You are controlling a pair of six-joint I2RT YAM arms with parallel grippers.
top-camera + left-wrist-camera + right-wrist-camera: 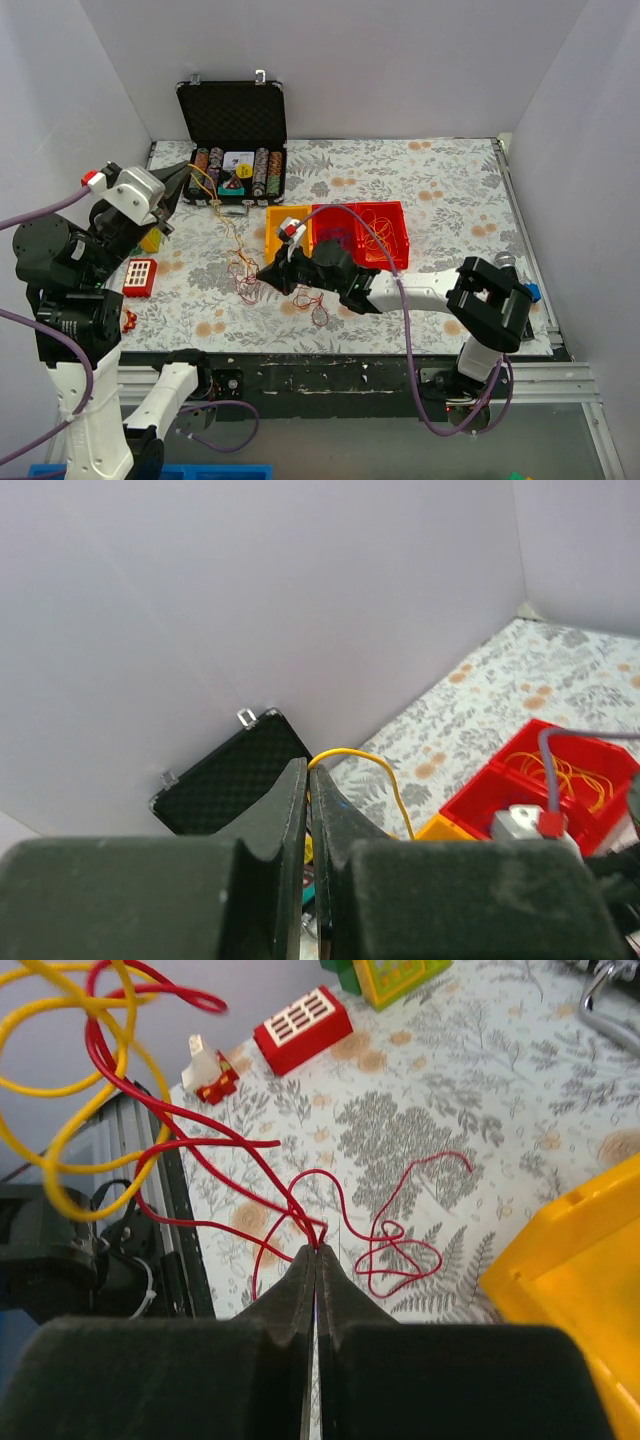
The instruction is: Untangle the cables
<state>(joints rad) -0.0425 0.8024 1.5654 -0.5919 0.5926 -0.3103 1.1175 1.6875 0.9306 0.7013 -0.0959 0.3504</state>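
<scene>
The cables (242, 262) are thin red and yellow strands strung across the table from upper left to centre. My left gripper (190, 168) is raised at the left and shut on a yellow cable (372, 765), which arcs out of its tips (308, 767) and hangs down. My right gripper (266, 272) is low over the table centre and shut on red cable strands (300, 1205) at its tips (317, 1251). Red loops (400, 1250) lie on the cloth beside it. Yellow loops (70, 1070) hang near the right wrist camera.
An open black case (237, 135) with poker chips stands at the back. Yellow (275, 232) and red bins (385, 238) sit at centre; the red bin holds more wires. Red and yellow toy blocks (140, 276) lie at left. The table's front edge (330, 350) is close.
</scene>
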